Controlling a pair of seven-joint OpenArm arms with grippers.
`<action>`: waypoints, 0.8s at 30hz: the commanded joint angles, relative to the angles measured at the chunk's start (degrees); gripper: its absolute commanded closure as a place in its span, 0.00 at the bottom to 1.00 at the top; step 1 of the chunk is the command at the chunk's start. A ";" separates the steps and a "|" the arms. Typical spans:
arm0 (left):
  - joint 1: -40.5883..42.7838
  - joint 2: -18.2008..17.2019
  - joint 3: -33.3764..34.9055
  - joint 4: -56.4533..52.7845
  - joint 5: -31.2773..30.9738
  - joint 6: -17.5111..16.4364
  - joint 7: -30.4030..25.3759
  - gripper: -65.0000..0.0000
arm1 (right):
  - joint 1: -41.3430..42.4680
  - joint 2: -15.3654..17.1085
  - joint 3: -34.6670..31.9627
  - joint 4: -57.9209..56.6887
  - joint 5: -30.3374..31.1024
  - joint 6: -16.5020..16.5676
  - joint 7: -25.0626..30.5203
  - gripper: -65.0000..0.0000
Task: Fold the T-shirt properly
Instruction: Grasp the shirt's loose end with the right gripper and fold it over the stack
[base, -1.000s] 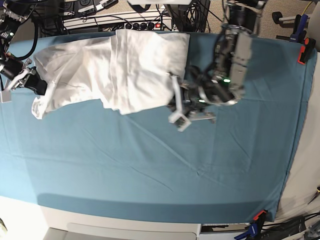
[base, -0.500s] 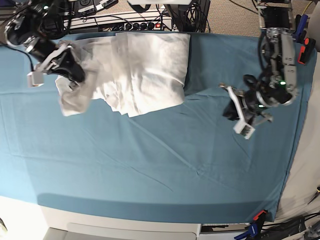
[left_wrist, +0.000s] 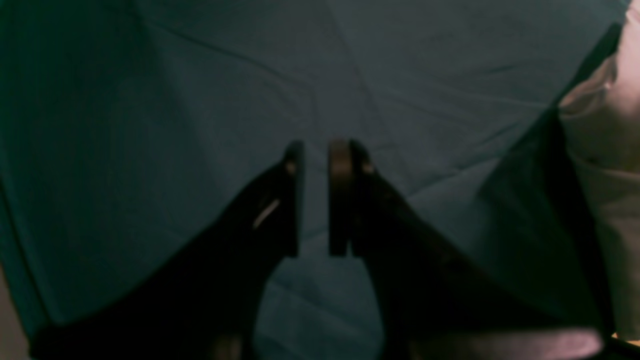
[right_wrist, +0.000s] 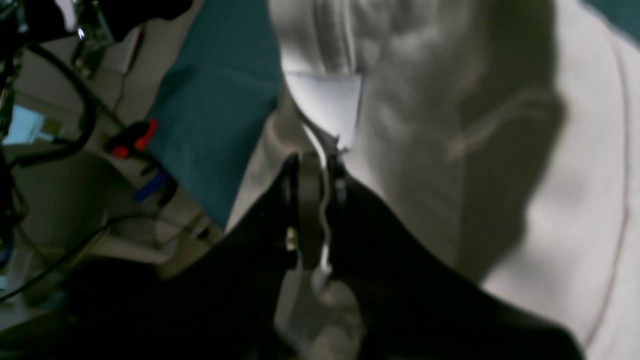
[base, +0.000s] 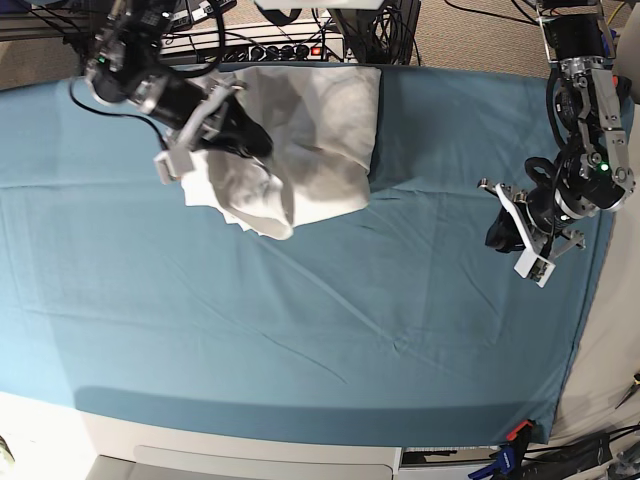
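Note:
The white T-shirt (base: 325, 140) lies bunched at the back of the teal cloth (base: 300, 300). Its left part is lifted and drawn over the rest, and a fold hangs down at the front. My right gripper (base: 250, 140) hovers over the shirt's left half. In the right wrist view this gripper (right_wrist: 320, 170) is shut on a thin edge of the T-shirt (right_wrist: 450, 125). My left gripper (base: 500, 232) hangs well right of the shirt, over bare cloth. In the left wrist view this gripper (left_wrist: 315, 200) shows a narrow gap, with only teal cloth (left_wrist: 200, 100) behind it.
A power strip and cables (base: 250, 45) run along the back edge. A red clamp (base: 610, 100) holds the cloth at the back right and an orange one (base: 517, 432) at the front right. A pale surface (base: 610, 330) lies beyond the cloth's right edge.
My right gripper has carried the shirt's left part up and to the right, over the body of the shirt. My left arm has drawn away to the right, clear of the shirt.

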 joint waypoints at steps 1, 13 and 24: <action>-0.90 -0.79 -0.26 1.07 -0.98 -0.07 -1.09 0.84 | 0.72 -0.24 -1.27 1.07 0.48 0.30 2.23 1.00; -0.87 -0.79 -0.26 1.05 -0.96 -0.07 -1.09 0.84 | 1.46 -0.96 -11.04 1.05 -5.60 0.30 5.66 1.00; -0.87 -0.79 -0.26 1.05 -0.98 -0.07 -1.09 0.84 | 1.49 -3.30 -11.04 1.01 -6.56 0.30 6.45 1.00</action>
